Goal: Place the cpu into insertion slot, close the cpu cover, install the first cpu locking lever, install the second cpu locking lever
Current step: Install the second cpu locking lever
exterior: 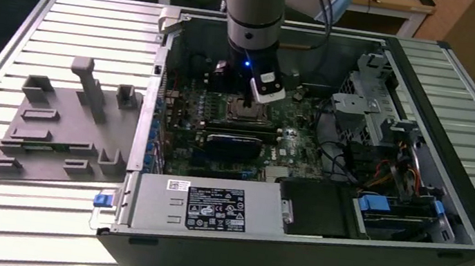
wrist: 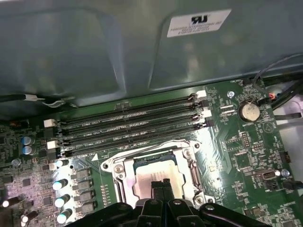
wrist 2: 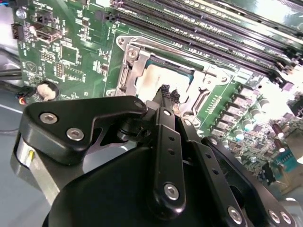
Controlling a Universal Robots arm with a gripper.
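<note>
- My gripper (wrist: 161, 185) has its fingertips pinched together with nothing between them, poised just above the cpu (wrist: 156, 178).
- The cpu already lies in the insertion slot (wrist: 124, 169), its pale face showing through the cpu cover (wrist 2: 137, 61), which looks down flat around it.
- I judge the lever steps are in hand.
- The next move needs a careful sideways press on a thin lever beside the socket.
</note>
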